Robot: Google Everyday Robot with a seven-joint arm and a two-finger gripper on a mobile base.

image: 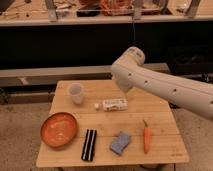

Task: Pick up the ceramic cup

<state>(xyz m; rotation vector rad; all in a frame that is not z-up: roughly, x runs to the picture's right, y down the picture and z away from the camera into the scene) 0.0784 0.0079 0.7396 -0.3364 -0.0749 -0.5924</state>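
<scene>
Table (160,107): ceramic cup (75,93), claw (125,91) near bottle (115,104)

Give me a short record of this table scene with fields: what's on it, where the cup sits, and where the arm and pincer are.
surface: wooden table
ceramic cup: upright, back left, nothing touching it
orange bowl: front left, in front of the cup
white bottle: lying on its side, mid-table, right of the cup
black bar: front, beside the bowl
blue sponge: front centre
carrot: front right
arm: enters from the right, bent over the table's back edge
pincer: not visible in this view
</scene>
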